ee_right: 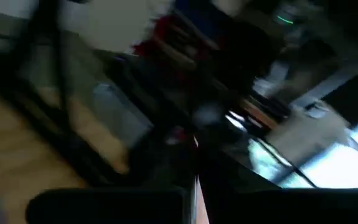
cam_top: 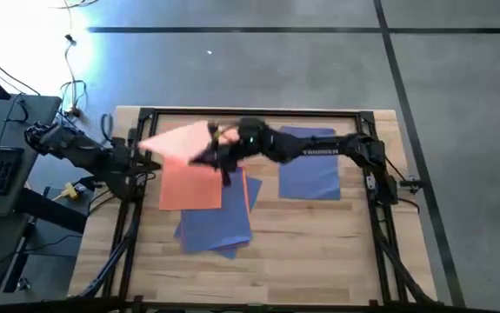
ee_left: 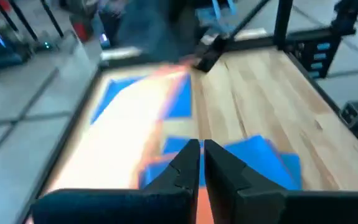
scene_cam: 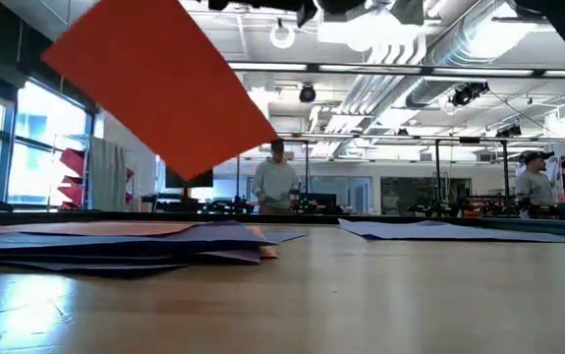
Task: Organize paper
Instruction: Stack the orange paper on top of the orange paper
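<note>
**Orange sheet lifted above the pile**

The right gripper (cam_top: pixel 217 149), reaching to centre frame in the high view, is closed on an orange sheet (cam_top: pixel 180 141) held tilted in the air, clear of the table (cam_top: pixel 319 243). The left gripper (ee_left: pixel 201 163) sits at the left edge, its fingers nearly together; whether they pinch anything is hard to say. Below lies a mixed pile of orange and blue paper (cam_top: pixel 210 213). A separate blue stack (cam_top: pixel 309 169) rests right of centre.

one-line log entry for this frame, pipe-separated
right gripper: shut on orange sheet, lifted | left gripper: shut, table's left edge | blue stack: right side
</note>
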`<action>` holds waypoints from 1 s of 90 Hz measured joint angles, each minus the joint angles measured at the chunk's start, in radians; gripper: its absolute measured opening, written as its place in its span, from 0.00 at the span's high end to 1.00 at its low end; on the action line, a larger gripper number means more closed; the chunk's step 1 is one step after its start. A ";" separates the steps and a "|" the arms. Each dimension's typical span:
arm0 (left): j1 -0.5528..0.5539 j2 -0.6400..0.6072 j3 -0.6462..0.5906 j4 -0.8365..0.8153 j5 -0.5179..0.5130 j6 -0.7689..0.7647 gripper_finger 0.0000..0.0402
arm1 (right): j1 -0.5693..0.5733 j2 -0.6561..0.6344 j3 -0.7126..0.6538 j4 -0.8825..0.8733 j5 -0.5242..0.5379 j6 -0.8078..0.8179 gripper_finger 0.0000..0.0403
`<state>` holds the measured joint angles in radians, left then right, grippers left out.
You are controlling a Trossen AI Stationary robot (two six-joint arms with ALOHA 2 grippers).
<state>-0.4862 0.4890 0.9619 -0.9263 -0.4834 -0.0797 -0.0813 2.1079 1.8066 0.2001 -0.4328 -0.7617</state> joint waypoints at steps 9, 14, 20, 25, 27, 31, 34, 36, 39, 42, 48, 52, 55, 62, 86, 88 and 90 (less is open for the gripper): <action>0.000 -0.001 -0.052 0.003 0.003 -0.016 1.00 | 0.003 0.097 -0.001 0.003 -0.087 0.020 1.00; 0.000 0.000 -0.077 0.002 -0.003 -0.020 1.00 | 0.002 0.176 -0.002 0.076 -0.110 0.045 1.00; 0.000 0.001 -0.100 0.016 -0.038 -0.021 1.00 | 0.001 0.263 0.020 0.135 -0.094 0.027 1.00; 0.000 0.000 -0.116 0.033 -0.064 -0.022 1.00 | 0.004 0.325 0.055 0.156 -0.061 -0.027 1.00; 0.000 0.000 -0.120 0.037 -0.068 -0.023 1.00 | 0.006 0.345 0.072 0.155 -0.048 -0.053 1.00; 0.001 0.001 -0.125 0.047 -0.069 -0.026 1.00 | 0.011 0.379 0.106 0.135 -0.026 -0.094 1.00; 0.000 0.002 -0.125 0.051 -0.068 -0.030 1.00 | 0.015 0.399 0.129 0.107 -0.023 -0.107 1.00; 0.000 0.001 -0.125 0.057 -0.068 -0.032 1.00 | 0.018 0.409 0.143 0.088 -0.023 -0.111 1.00; 0.000 0.001 -0.125 0.066 -0.068 -0.032 1.00 | 0.025 0.417 0.159 0.057 -0.029 -0.117 1.00; 0.000 0.000 -0.125 0.071 -0.069 -0.032 1.00 | 0.034 0.417 0.168 0.015 -0.043 -0.131 1.00; 0.000 0.001 -0.125 0.075 -0.074 -0.032 1.00 | 0.047 0.404 0.181 -0.081 -0.077 -0.175 1.00; 0.000 0.001 -0.125 0.079 -0.076 -0.032 1.00 | 0.053 0.389 0.183 -0.170 -0.115 -0.225 1.00; 0.000 0.001 -0.125 0.081 -0.076 -0.032 1.00 | 0.055 0.378 0.184 -0.231 -0.140 -0.267 1.00; 0.000 0.001 -0.125 0.082 -0.076 -0.032 1.00 | 0.058 0.352 0.184 -0.398 -0.175 -0.358 1.00; 0.000 0.001 -0.125 0.082 -0.078 -0.043 1.00 | 0.063 0.274 0.184 -0.754 0.125 -0.469 1.00; 0.000 0.001 -0.125 0.082 -0.078 -0.042 1.00 | 0.063 0.274 0.184 -0.764 0.181 -0.461 1.00; 0.000 0.001 -0.125 0.082 -0.078 -0.043 1.00 | 0.064 0.274 0.183 -0.770 0.235 -0.447 1.00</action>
<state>-0.4858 0.4904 0.8368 -0.8444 -0.5610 -0.1223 -0.0176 2.3821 1.9899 -0.5695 -0.1983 -1.2084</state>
